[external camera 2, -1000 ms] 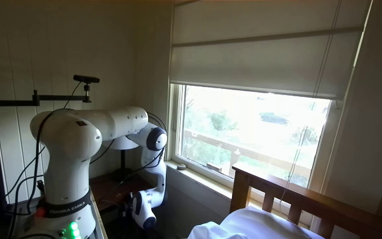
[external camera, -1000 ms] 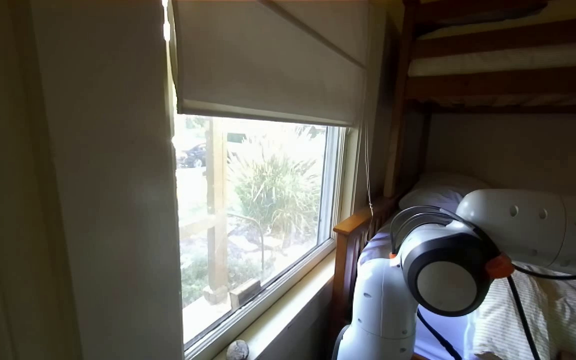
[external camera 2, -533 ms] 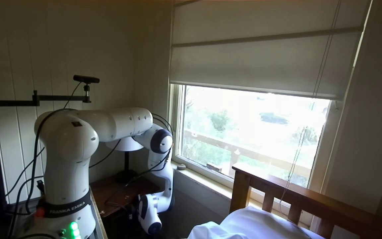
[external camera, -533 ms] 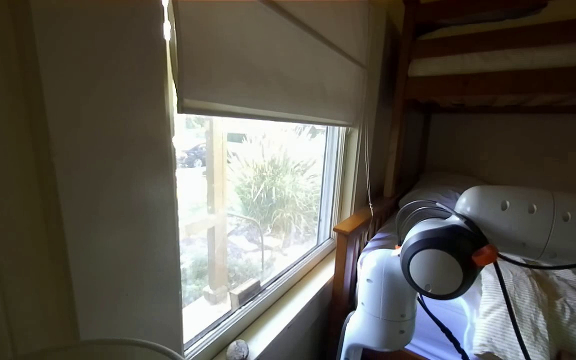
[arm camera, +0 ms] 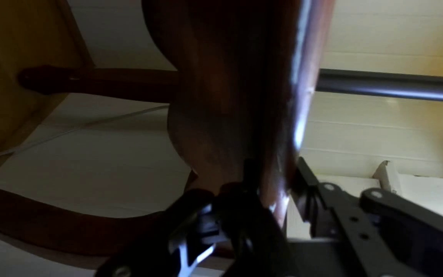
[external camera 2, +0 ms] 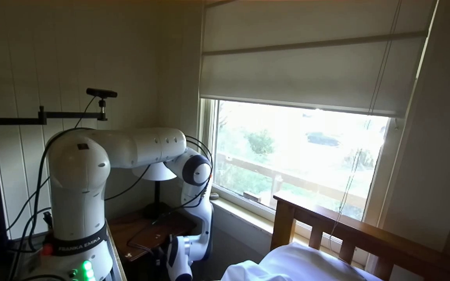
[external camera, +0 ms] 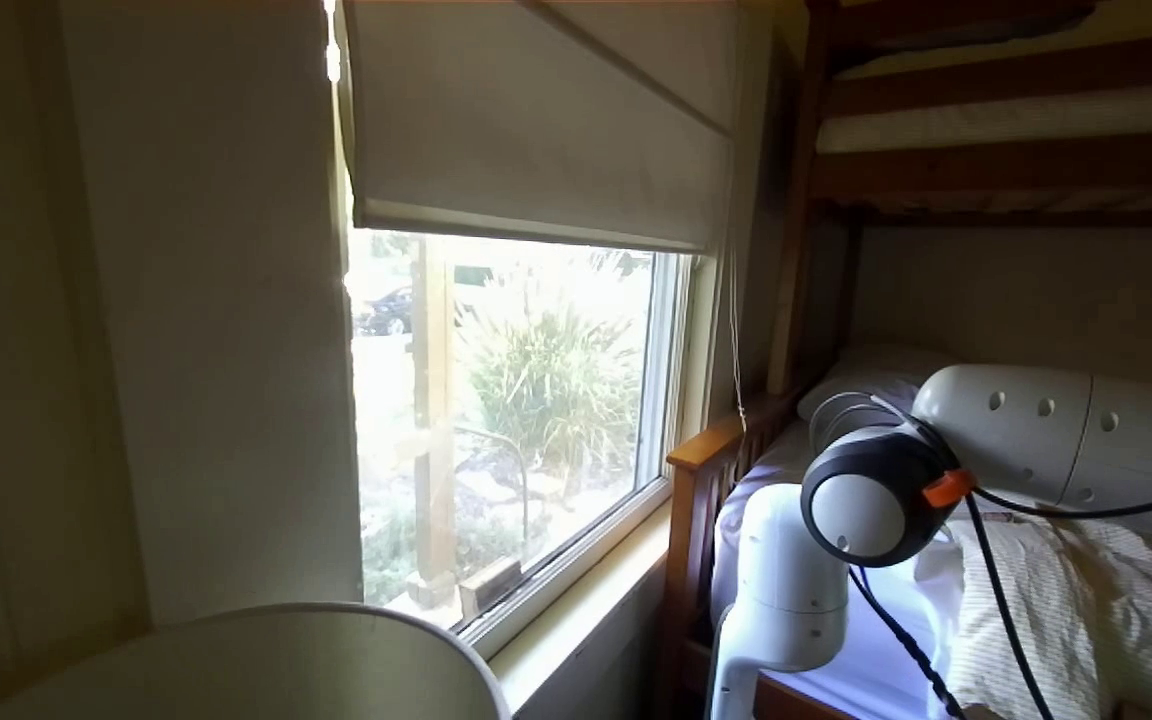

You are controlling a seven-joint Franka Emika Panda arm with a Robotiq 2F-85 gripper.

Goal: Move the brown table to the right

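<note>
The brown table (external camera 2: 147, 234) stands in the corner beside the robot base in an exterior view, with a lamp on it. In the wrist view its dark, glossy edge and scalloped apron (arm camera: 214, 88) fill the middle, and curved legs show at left. My gripper (arm camera: 276, 164) is shut on the table's edge, one finger on each side. The left finger is very dark, so its contact is hard to see. In an exterior view the gripper is small and dark at the table's near corner, beside the white wrist (external camera 2: 180, 257). The table is out of view in the exterior view facing the bunk bed.
The lamp's shade (external camera 2: 155, 171) shows behind the arm and also large at the bottom of an exterior view (external camera: 286, 665). A wooden bed frame (external camera 2: 283, 226) with bedding stands to the right. The window sill (external camera: 576, 610) runs along the wall. Black cables (external camera 2: 186, 203) hang from the arm.
The arm has swung toward the window and bed. The table and lamp have slid along with the gripper, rightward in an exterior view. The lamp shade has come into view at an exterior view's bottom.
</note>
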